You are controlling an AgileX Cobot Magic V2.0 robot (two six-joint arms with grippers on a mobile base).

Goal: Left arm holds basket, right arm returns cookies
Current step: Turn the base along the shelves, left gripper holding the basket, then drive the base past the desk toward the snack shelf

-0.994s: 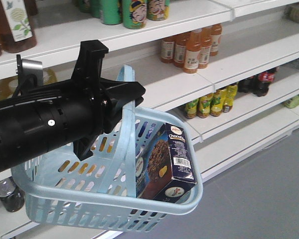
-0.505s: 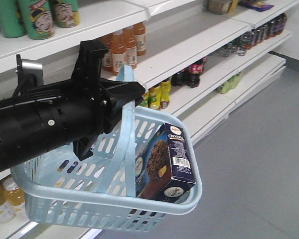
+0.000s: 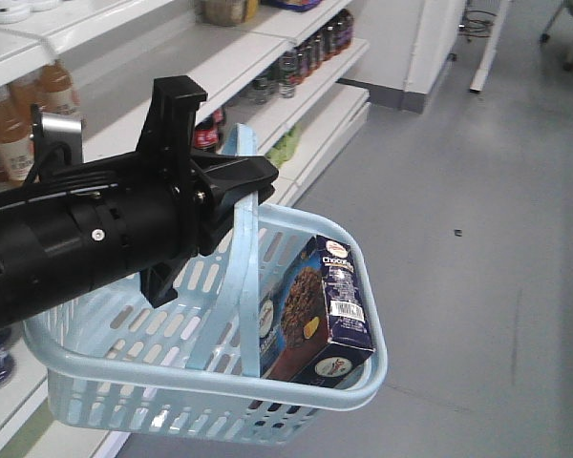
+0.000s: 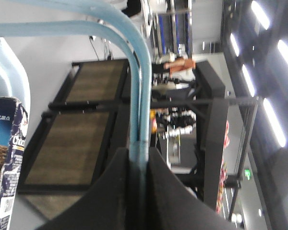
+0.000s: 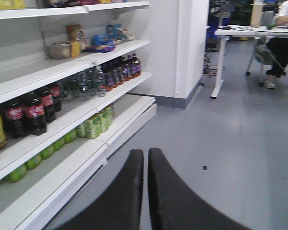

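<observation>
Cookies (image 3: 320, 315): the navy box stands tilted inside the basket (image 3: 220, 380), below the left gripper (image 3: 253, 176) and just past its tip. It leans into the end wall farthest from the arm.
Left gripper: closed on the top of the basket's arched handle (image 3: 245, 277). The wrist view shows both jaws pinching the blue strip, with the basket hanging beneath.
Right gripper (image 5: 146, 160): the jaws almost touch, with only a thin slit between them and nothing held. It is absent from the front view.
Done: the left arm (image 3: 76, 243) holds the basket up; that looks to be the only step finished.
Left: the box is not yet grasped, lifted out or set on a shelf.
Edges: the handle crosses the basket's middle just beside the box, and the rim rings the box's lower half. A reach from above, on the handle's far side from the left gripper, seems the clearest way in.
Open room: bare floor (image 3: 477, 239) lies wide beyond the left gripper. Shelves (image 5: 62, 127) of bottles run ahead of and beside the right gripper, with empty strips along the lower boards.
</observation>
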